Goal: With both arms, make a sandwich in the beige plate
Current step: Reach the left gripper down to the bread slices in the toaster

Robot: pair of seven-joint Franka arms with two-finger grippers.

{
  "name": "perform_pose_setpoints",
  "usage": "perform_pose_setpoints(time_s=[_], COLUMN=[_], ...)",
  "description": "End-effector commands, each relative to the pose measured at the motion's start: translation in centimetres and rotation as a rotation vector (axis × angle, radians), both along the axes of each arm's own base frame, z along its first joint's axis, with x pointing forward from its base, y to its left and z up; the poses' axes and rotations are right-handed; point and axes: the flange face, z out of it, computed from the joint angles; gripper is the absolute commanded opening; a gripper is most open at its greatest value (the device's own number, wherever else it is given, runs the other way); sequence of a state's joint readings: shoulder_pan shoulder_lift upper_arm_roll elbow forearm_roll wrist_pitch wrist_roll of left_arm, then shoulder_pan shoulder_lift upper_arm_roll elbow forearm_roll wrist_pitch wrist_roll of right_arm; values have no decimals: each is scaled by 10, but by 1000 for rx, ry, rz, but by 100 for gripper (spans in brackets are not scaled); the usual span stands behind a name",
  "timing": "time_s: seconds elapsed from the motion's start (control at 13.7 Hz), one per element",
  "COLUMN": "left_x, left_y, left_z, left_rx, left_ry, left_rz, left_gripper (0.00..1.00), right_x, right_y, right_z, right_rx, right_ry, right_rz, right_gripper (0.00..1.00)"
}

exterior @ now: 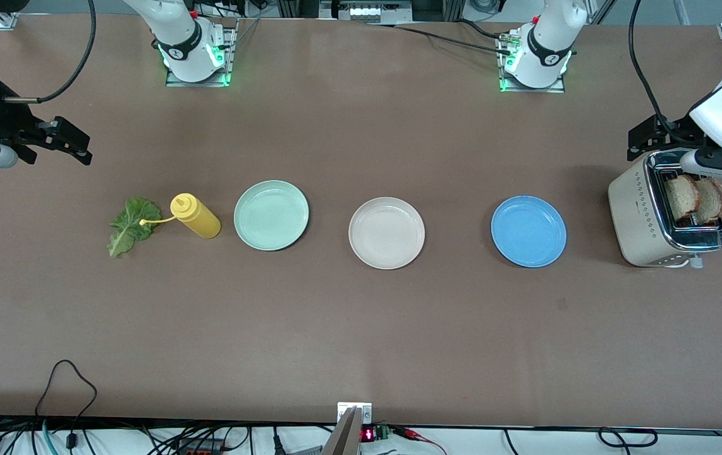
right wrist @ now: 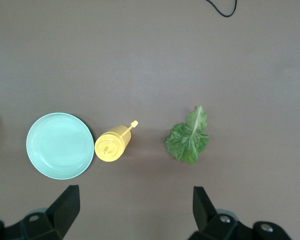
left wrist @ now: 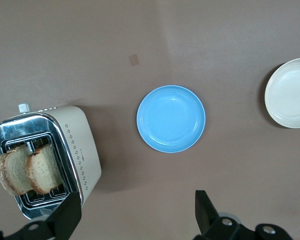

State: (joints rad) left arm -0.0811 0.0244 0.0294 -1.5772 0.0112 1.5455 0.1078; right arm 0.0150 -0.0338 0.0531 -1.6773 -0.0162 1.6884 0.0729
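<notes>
You have the beige plate (exterior: 386,232) empty on the brown surface (exterior: 361,341), at the middle of a row of things; take it as your landmark. Nothing lies nearer to the front camera than this row.

Toward the right arm's end from the beige plate, the mint green plate (exterior: 271,215) sits just beside it, also empty. Further the same way stands a yellow squeeze bottle (exterior: 195,215), its cap hanging off on a strap, and past it a green lettuce leaf (exterior: 129,225) lies flat on the surface, close to the bottle's cap.

Toward the left arm's end from the beige plate, you see the blue plate (exterior: 528,230), empty. Further along that way stands a cream toaster (exterior: 648,218) with two slices of toast (exterior: 695,198) standing upright in its slots.

Farther from the camera than the beige plate, the right gripper (exterior: 70,142) hangs above the bare surface out toward the right arm's end, past the lettuce, with its jaws spread wide and holding nothing. The left gripper (exterior: 642,140) hangs over the edge of the toaster, its jaws also spread wide and empty; in the left wrist view one finger (left wrist: 67,215) overlaps the toaster's corner.
</notes>
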Motion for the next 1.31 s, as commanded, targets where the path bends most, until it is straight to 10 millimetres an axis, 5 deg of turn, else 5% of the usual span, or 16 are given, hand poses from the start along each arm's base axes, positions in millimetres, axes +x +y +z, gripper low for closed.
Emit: perform_pose_setpoints(time_s=[0.0,0.95,1.24], left_x=[2,5,8], left_y=[4,10,11], left_z=[2,1,-20], left_rx=[-3,2,6], left_ry=[3,8,83], left_rz=[-12,3,7], left_gripper=[100,100,100], right_x=[-2,-1,-2], right_y=[2,2,2], right_z=[3,3,2], right_rx=[5,4,4], right_ry=[2,1,2], right_rz=[-2,-2,-2], right_gripper=[100,100,100])
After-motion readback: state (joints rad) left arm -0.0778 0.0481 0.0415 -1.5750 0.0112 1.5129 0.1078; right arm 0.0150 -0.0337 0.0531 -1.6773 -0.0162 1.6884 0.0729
